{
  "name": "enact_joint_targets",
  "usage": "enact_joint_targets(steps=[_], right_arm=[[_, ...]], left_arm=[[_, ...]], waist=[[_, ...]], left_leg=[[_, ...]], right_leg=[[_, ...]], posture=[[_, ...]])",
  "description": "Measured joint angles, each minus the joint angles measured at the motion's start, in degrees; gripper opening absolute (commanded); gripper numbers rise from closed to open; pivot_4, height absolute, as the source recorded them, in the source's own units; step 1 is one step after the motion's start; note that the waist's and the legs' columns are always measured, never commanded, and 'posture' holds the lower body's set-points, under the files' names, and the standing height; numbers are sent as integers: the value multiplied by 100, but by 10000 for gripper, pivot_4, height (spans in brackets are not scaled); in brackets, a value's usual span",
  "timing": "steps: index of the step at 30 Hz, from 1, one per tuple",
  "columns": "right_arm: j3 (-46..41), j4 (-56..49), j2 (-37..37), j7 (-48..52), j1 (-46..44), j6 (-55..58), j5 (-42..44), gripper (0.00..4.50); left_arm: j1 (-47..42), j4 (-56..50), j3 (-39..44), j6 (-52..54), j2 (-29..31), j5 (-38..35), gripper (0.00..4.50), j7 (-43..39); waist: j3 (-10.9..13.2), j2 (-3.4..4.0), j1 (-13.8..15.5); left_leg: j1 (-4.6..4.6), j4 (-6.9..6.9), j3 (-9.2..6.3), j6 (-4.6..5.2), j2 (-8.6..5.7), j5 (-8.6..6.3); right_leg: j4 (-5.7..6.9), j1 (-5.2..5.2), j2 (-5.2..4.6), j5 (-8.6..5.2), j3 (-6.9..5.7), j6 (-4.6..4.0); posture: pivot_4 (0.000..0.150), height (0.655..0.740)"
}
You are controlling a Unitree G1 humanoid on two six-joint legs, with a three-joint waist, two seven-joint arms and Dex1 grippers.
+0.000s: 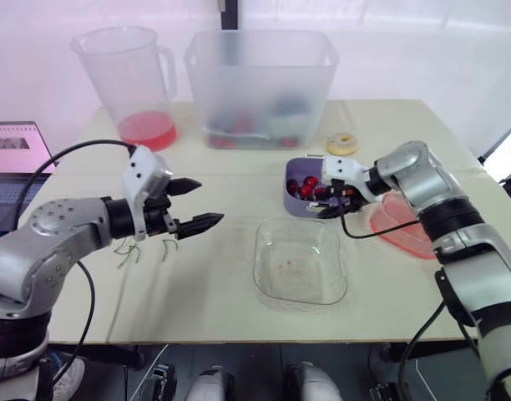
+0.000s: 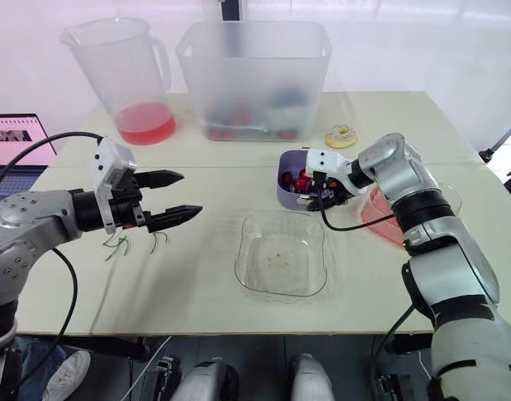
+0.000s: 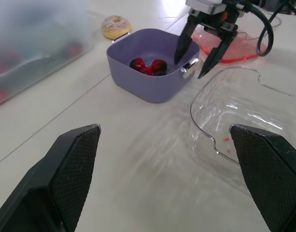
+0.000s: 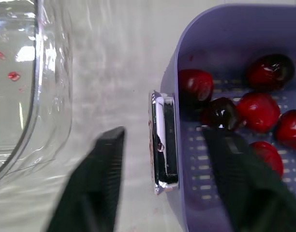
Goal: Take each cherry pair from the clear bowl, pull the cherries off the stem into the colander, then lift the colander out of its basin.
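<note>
The purple colander (image 1: 299,197) sits in the middle of the table with several red cherries (image 4: 257,108) inside. In front of it the clear bowl (image 1: 300,261) holds no cherries, just a few red specks. My right gripper (image 1: 339,205) is open at the colander's near right rim. One finger (image 4: 102,179) is outside the wall and the other (image 4: 240,174) is inside above the cherries, with the metal handle (image 4: 163,140) between them. My left gripper (image 1: 209,202) hovers open and holds nothing, to the left of the bowl and above the table.
Several green stems (image 1: 139,249) lie on the table under my left arm. A pitcher of red liquid (image 1: 130,83), a large frosted tub (image 1: 260,83) and a doughnut (image 1: 342,144) stand at the back. A pink dish (image 1: 406,227) lies right of the colander, and a laptop (image 1: 13,159) is at far left.
</note>
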Motion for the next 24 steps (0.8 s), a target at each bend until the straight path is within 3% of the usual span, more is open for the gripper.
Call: enact_joint_targets(steps=[1,8,14,20,24], right_arm=[[-94,-78,-105,74,-35,74,41,44296],[-1216,-1156,-1261,431,13,893,665,44296],[-2813,-1673,-2340,153,1786,1126,1386,44296],[-4875,-1532,-2364,-716,3808,273,1842,44296],[-5655,-1760,-2184,-1300,4764,-517,1893,44296]], left_arm=[[-15,122,-7,-74,-63,53,45000,46],[38,715,-99,-553,-95,328,45000,-206],[311,1329,-179,-1256,127,794,45000,-588],[628,1814,200,-1803,98,738,45000,-1014],[946,1910,380,-1884,134,718,45000,-1182]], waist=[[0,0,13],[-1,-1,54],[-1,1,40],[-4,6,41],[-6,9,25]], left_leg=[[0,0,0,0,0,0],[-2,-1,1,0,-1,-1],[5,-2,12,0,-1,-1],[7,-6,19,0,3,0],[16,-4,15,0,4,0]], right_leg=[[0,0,0,0,0,0],[-4,4,-1,0,-8,0],[-1,9,-6,0,-12,0],[0,9,-4,0,-14,0],[4,11,-3,0,-5,0]], posture=[[1500,6886],[1500,6886],[1500,6886],[1500,6886],[1500,6886]])
